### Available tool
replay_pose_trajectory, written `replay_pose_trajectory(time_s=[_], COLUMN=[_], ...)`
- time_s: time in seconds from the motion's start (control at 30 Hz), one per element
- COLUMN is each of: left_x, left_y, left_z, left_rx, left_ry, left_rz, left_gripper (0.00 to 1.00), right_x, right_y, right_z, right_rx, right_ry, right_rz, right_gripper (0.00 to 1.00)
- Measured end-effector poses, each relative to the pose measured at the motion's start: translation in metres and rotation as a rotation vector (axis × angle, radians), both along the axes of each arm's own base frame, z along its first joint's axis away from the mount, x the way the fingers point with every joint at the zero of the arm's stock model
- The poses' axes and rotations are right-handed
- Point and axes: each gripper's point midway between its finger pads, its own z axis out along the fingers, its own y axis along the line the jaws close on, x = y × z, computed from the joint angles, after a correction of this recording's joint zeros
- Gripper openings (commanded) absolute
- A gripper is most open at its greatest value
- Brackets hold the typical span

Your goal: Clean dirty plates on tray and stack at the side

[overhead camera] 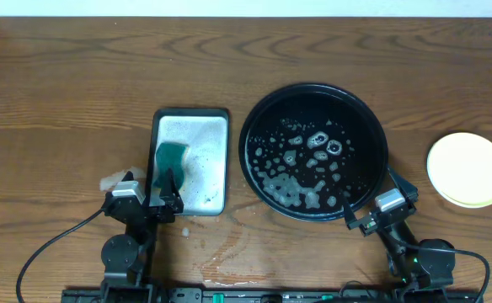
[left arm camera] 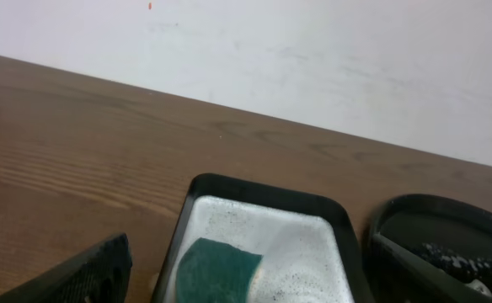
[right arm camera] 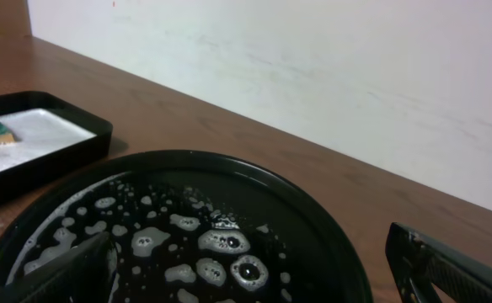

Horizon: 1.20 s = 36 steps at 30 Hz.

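The round black tray [overhead camera: 254,126] sits mid-table with only soapy foam and water in it; no plate lies on it. A stack of plates [overhead camera: 468,169], pale yellow on top, rests on the bare wood at the far right. My left gripper [overhead camera: 152,192] is open and empty over the near end of the small metal tray, just short of the green sponge [overhead camera: 171,156]. My right gripper [overhead camera: 379,200] is open and empty at the black tray's near right rim [right arm camera: 347,252]. The plates are out of both wrist views.
A small rectangular metal tray [overhead camera: 216,118] with soapy foam holds the green sponge [left arm camera: 216,269]; it stands left of the black tray. Water is spilled on the wood [overhead camera: 229,252] near the front edge. A pale wall [right arm camera: 313,67] backs the table.
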Motion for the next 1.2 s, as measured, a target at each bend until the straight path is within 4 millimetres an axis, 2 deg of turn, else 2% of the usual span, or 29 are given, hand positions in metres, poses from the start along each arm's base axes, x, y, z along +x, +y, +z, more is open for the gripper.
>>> replay_pose_trajectory(time_s=[1.2], left_x=[-0.0004], left_y=[-0.0014], left_z=[-0.0027], left_rx=[0.017], left_ry=[0.012], left_rz=[-0.01], left_gripper=[0.88], right_x=[0.0], right_y=[0.0], right_z=[0.0], right_rx=[0.0], right_ry=[0.0], right_rz=[0.0], right_gripper=[0.99])
